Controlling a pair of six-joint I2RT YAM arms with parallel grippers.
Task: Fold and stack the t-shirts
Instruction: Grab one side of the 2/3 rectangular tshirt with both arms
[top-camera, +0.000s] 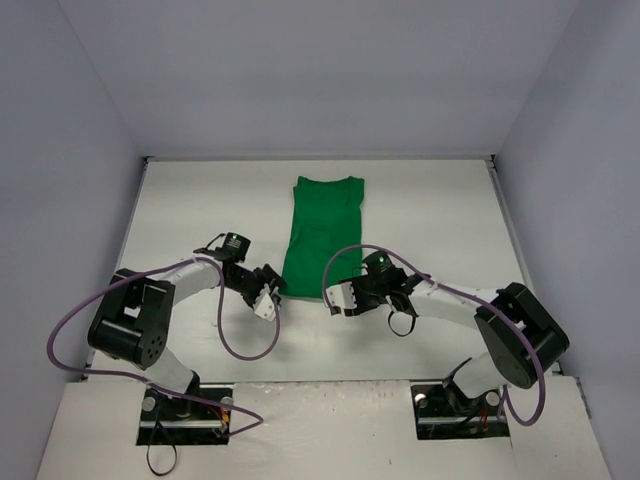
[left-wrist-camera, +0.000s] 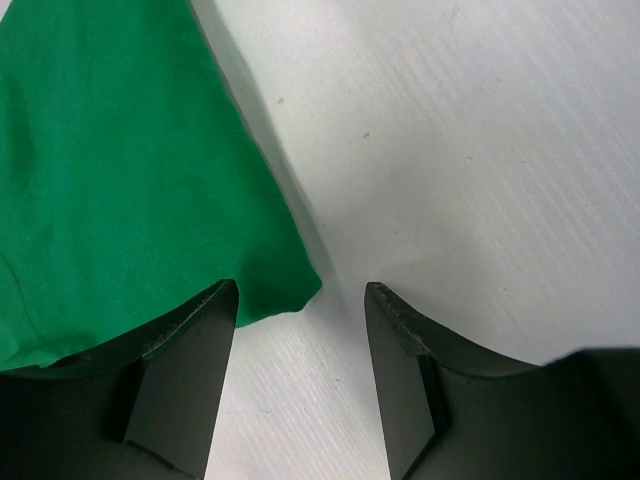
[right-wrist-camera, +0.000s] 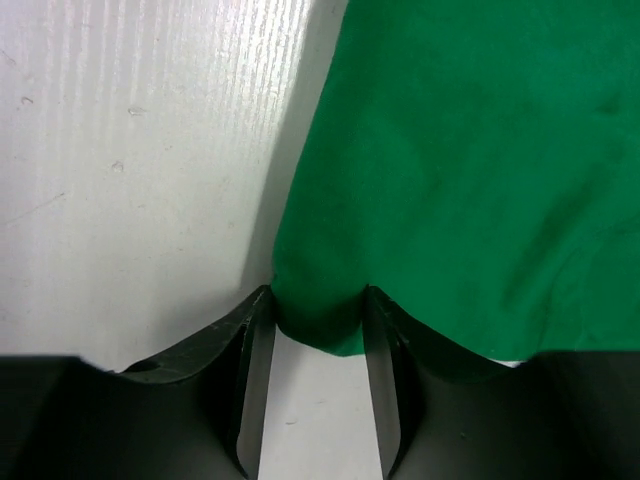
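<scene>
The bright-green t-shirt (top-camera: 322, 235) lies flat on the white table as a long narrow folded strip, collar end far, hem end near. My left gripper (top-camera: 270, 297) is open at the hem's left corner. In the left wrist view the cloth (left-wrist-camera: 120, 170) lies under the left finger and bare table shows between the left gripper's (left-wrist-camera: 300, 290) jaws. My right gripper (top-camera: 338, 297) is at the hem's right corner. In the right wrist view the right gripper's (right-wrist-camera: 318, 295) jaws stand partly open astride the corner of the shirt (right-wrist-camera: 470, 170), which fills the gap at the tips.
The white table (top-camera: 440, 220) is boxed in by grey walls at the left, the back and the right. Purple cables loop off both arms near the front edge.
</scene>
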